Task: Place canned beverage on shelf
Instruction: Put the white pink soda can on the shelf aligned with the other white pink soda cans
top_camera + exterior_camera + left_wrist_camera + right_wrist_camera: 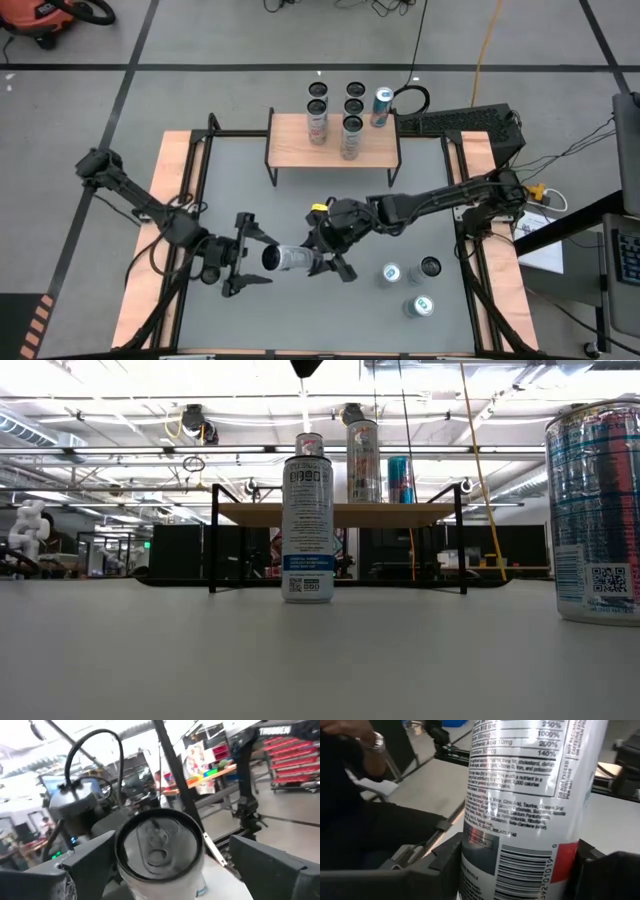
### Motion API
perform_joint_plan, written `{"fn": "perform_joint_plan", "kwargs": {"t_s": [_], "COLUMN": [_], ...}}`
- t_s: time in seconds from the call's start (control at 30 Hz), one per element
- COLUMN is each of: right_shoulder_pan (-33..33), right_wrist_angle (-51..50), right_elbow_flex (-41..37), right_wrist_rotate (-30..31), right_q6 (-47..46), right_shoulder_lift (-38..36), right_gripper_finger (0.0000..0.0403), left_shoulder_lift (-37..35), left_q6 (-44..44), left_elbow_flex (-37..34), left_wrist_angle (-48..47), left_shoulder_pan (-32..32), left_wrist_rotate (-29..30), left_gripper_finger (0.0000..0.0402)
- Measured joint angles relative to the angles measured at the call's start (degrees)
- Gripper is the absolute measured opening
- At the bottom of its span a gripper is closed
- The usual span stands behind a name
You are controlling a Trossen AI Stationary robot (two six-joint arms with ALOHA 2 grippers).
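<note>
Between the two grippers, above the table [420,200], a can [292,259] lies sideways: the right gripper [325,255] clasps it, the left gripper [243,254] stands spread wide at its top end. Beyond them, the shelf [290,145] already carries cans; this one and those on the table remain.

The held can [290,260] is silvery white with black fine print, a black barcode and a red patch near its base; its top is dark grey with a black rim. The right gripper [325,256] and left gripper [243,266] are black. The table [300,310] is grey with light wood edges. The shelf [295,145] has a pale wood top on black legs. One can behind it [381,107] is teal and red. A loose can [421,305] has a teal top.
</note>
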State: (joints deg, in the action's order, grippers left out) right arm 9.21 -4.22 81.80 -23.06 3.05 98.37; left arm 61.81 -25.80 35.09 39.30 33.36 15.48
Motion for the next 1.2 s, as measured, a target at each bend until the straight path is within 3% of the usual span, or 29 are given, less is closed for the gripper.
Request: {"fn": "perform_joint_plan", "kwargs": {"t_s": [0.17, 0.7, 1.03, 1.2], "right_shoulder_pan": [-0.09, -1.35, -1.60, -1.62], "right_wrist_angle": [0.08, -0.12, -2.43, -3.82], "right_elbow_flex": [0.00, 0.00, 0.04, 0.04], "right_wrist_rotate": [-2.71, -3.10, -2.99, -2.27], "right_q6": [0.00, 1.36, 0.64, -0.41], "right_shoulder_lift": [0.00, 0.00, 0.02, 0.04], "right_gripper_finger": [0.0193, 0.0194, 0.0195, 0.0219], "left_shoulder_lift": [-0.03, -0.01, -0.01, -0.01], "left_q6": [-0.02, -0.04, 2.42, 4.99], "left_elbow_flex": [0.00, 0.00, 0.00, 0.00], "left_wrist_angle": [-1.09, -4.47, -6.34, -8.22], "left_shoulder_pan": [-3.29, -7.27, -7.60, -7.49], "left_wrist_rotate": [-2.55, -10.23, -9.35, -6.59], "left_gripper_finger": [0.0375, 0.0278, 0.0249, 0.0247]}}
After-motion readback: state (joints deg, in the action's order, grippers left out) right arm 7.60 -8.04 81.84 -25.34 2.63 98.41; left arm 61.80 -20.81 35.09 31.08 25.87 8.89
